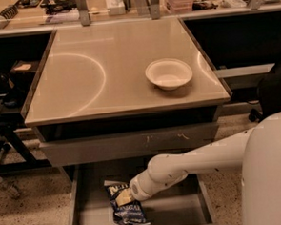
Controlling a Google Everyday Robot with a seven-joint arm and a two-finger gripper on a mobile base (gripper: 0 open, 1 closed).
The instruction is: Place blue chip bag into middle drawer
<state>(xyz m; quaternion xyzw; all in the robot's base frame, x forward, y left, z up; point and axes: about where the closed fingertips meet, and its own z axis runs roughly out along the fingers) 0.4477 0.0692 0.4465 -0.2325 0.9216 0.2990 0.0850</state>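
Observation:
The blue chip bag (129, 209) is dark blue with white lettering and lies in the open middle drawer (177, 213), on the left part of its grey floor. My gripper (123, 196) is at the end of the white arm, which reaches in from the right. It sits low inside the drawer, right at the bag's upper end and touching it. The arm's wrist covers the bag's top right corner.
A white round bowl (168, 73) stands on the beige table top (81, 75), right of centre. A shut grey drawer front with pale scratch marks (133, 144) is above the open drawer. Shelves with clutter line the back; a chair base (4, 146) is at the left.

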